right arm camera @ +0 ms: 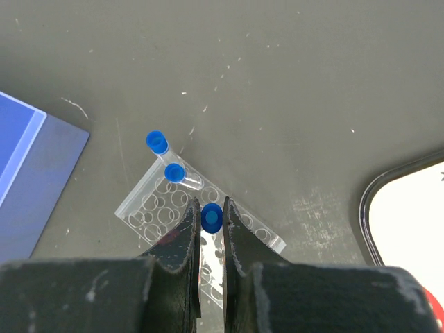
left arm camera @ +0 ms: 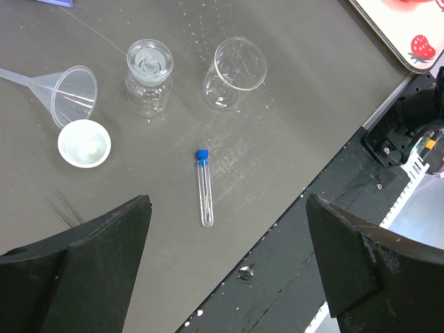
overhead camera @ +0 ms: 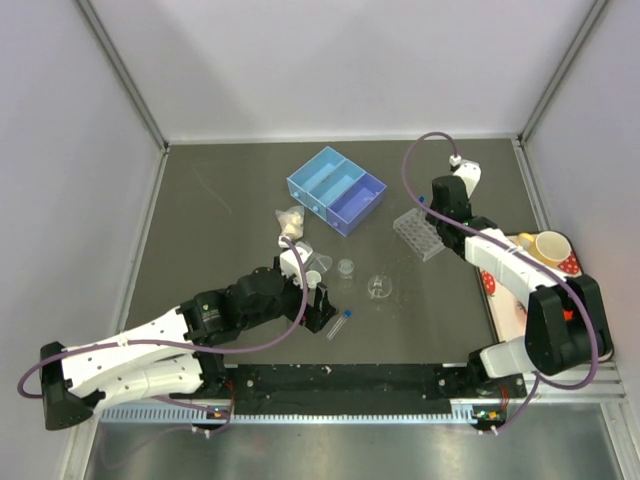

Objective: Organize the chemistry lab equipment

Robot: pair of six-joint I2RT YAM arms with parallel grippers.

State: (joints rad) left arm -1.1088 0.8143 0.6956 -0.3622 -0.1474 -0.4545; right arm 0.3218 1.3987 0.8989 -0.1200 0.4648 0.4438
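Far left, the left claw [left arm camera: 227,202] hangs wide open over the bench [overhead camera: 215,215], gripping nothing. A loose test tube [left arm camera: 204,191] lies flat on the bench right under it, blue cap pointing away from the arm. Just beyond that there's a clear funnel [left arm camera: 69,94] tipped on its side, a small white dish [left arm camera: 84,143] just beside its rim, a stoppered jar [left arm camera: 148,78] and a tiny beaker [left arm camera: 234,69]. It's all clear stuff, so honestly I can't tell if there's anything in the jar or beaker, or whether the beaker is upright or tilted. A beige lump [overhead camera: 290,222] sits further back and is too small to make out. In the middle is a blue divided box [overhead camera: 337,188], two lighter compartments and one darker. Right of it sits the clear tube rack [right arm camera: 149,208] with two capped tubes [right arm camera: 175,173] standing in its far-corner holes, both leaning. The right claw [right arm camera: 211,207] is clenched on a third blue-capped tube [right arm camera: 211,219] directly over the rack. The fingers hide the lower end, so I can't tell whether it's down in a hole. Far right, the strawberry tray [overhead camera: 512,240] is mostly covered by the right arm and carries a yellow mug [overhead camera: 550,247]. I can't see what's inside the mug.
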